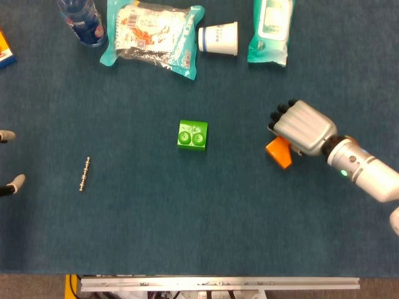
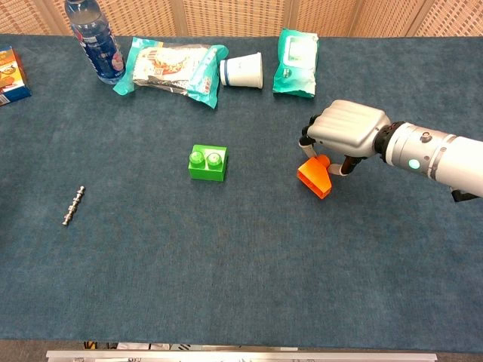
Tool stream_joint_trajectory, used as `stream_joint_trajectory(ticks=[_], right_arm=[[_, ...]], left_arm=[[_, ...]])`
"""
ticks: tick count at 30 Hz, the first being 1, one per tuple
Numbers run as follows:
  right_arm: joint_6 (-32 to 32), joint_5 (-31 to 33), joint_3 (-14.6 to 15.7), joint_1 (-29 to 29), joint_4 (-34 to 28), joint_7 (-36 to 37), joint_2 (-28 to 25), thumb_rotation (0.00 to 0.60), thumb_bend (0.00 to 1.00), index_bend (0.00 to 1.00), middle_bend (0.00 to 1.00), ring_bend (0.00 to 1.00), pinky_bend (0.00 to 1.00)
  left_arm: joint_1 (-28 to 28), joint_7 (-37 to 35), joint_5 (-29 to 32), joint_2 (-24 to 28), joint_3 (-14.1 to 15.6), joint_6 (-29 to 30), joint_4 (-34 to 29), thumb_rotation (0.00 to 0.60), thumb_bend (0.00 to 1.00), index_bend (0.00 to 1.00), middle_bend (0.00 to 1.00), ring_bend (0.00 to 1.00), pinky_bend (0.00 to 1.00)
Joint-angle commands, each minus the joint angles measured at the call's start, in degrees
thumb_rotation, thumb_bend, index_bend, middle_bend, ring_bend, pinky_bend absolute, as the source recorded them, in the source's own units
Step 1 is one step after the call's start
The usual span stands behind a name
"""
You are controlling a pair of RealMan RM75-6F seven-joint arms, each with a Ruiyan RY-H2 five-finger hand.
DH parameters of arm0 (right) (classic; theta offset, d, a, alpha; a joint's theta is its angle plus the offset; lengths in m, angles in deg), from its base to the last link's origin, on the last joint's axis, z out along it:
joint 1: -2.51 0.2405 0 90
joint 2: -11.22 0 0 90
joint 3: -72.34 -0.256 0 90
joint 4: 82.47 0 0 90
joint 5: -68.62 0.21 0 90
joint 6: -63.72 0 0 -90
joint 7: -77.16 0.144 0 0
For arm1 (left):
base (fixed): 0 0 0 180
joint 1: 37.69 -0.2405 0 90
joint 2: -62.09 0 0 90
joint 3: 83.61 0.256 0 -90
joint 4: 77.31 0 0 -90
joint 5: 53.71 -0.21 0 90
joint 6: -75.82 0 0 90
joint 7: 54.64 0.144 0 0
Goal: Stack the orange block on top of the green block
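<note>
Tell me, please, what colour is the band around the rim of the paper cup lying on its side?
Dark blue; the paper cup itself is white. The chest view shows it best.

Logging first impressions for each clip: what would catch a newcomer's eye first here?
The right hand at the right side of the table, gripping the orange block, which rests tilted under its fingers. Next, the bright green block sitting alone mid-table to the hand's left, studs up. Packets and a tipped paper cup line the far edge.

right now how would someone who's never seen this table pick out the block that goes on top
Look at the right side of the blue table, under the robot's right hand. The orange block rests tilted in its fingers. It is the only orange piece there; the green block sits alone mid-table.
</note>
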Motion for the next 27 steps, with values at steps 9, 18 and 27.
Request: stream_joint_trajectory(ticks=[9, 18, 27], right_arm=[[2.70, 3.20, -0.48, 5.75, -5.35, -18.73, -6.67, 0.600, 0.30, 0.56, 0.40, 0.28, 0.36], [0.94, 3.72, 1.00, 8.72, -3.47, -33.85, -5.08, 0.600, 0.30, 0.56, 0.41, 0.28, 0.35], [-0.12, 7.59, 1.83, 10.72, 0.60, -45.33, -0.91, 0.600, 0.30, 0.57, 0.41, 0.28, 0.36]], left_arm=[[0.08, -0.07, -0.47, -0.41, 0.16, -0.14, 0.02, 0.600, 0.16, 0.28, 0.34, 0.28, 0.27], [0.11, -0.65, -0.44, -0.54, 0.14, -0.38, 0.49, 0.600, 0.16, 0.28, 0.34, 0.28, 0.27], [0.02, -1.57, -0.26, -0.80, 0.32, -0.88, 1.40, 0.600, 0.16, 0.28, 0.34, 0.28, 0.27]])
